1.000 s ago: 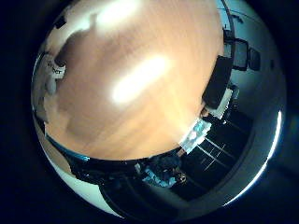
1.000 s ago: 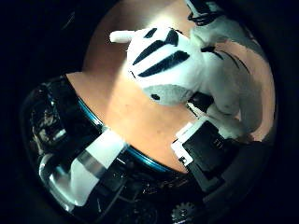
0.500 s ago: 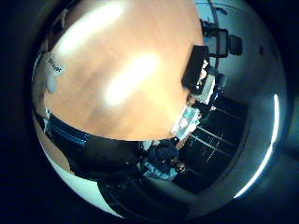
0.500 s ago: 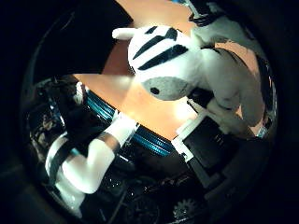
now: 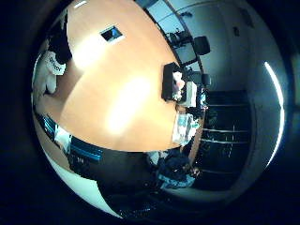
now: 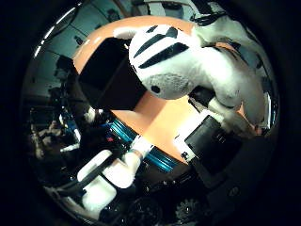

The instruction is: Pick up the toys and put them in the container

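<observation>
Orange bench (image 5: 122, 93) below; striped white plush toy (image 6: 174, 66) pinched in robot hand (image 6: 221, 132), carried aloft near dark container (image 6: 110, 75). Not yet dropped in.

One white plush toy (image 6: 174, 70) with black stripes, one black container (image 6: 110, 75), and one orange tabletop (image 5: 122, 89) are visible.
</observation>
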`<act>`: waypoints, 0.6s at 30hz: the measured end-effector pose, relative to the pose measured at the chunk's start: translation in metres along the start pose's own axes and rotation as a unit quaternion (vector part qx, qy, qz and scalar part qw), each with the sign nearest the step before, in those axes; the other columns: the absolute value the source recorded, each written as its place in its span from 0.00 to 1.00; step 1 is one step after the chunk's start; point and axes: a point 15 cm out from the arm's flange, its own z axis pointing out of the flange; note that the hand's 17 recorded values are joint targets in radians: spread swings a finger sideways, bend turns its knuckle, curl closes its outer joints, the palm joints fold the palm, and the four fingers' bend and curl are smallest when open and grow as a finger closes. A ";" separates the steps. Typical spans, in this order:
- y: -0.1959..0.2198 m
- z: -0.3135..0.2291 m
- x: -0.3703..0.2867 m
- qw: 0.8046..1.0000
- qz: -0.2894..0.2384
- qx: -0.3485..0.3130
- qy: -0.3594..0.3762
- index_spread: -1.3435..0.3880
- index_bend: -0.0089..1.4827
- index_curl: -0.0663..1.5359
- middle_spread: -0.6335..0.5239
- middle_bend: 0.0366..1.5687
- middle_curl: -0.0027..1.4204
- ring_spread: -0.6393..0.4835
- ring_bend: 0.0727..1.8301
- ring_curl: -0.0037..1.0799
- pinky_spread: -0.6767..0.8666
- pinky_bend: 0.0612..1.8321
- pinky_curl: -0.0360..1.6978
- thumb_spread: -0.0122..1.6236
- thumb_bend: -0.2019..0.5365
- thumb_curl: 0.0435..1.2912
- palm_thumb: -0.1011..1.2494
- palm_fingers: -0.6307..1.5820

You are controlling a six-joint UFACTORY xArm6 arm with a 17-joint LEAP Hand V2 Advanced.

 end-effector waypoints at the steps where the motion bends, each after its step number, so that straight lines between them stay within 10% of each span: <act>1: -0.006 -0.006 -0.005 1.000 0.000 0.010 -0.003 0.53 0.78 0.37 0.11 0.37 0.38 0.45 0.07 0.14 0.67 0.07 0.10 0.56 0.25 0.34 0.84 0.53; 18: -0.094 -0.090 -0.123 0.989 -0.067 0.110 -0.068 0.53 0.75 0.37 0.10 0.35 0.40 0.41 0.07 0.15 0.67 0.07 0.08 0.55 0.25 0.35 0.85 0.55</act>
